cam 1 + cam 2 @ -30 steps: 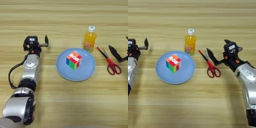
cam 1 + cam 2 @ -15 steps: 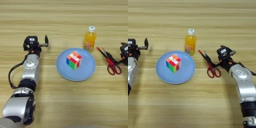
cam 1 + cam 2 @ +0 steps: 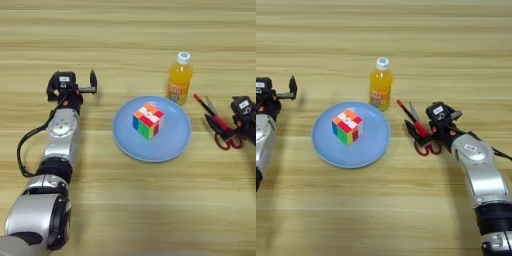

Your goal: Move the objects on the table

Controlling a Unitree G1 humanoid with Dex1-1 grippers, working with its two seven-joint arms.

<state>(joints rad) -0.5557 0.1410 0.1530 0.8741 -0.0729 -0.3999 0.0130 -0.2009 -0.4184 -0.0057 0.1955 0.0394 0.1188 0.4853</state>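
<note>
Right gripper [image 3: 418, 131] low over scissors [image 3: 417, 131]

Two head-mounted views, both looking steeply down on the table [image 3: 125, 30]. Both share the plate [image 3: 326, 150]. The left view reaches further left, the right view further right.

Middle of the surface [image 3: 125, 210] is packed: plate [image 3: 172, 145] holding the puzzle cube [image 3: 148, 120], juice bottle [image 3: 380, 84] touching its far rim, scissors [image 3: 418, 129] just right with the right claw [image 3: 418, 131] on them. Near edge and far edge are wide open.
</note>
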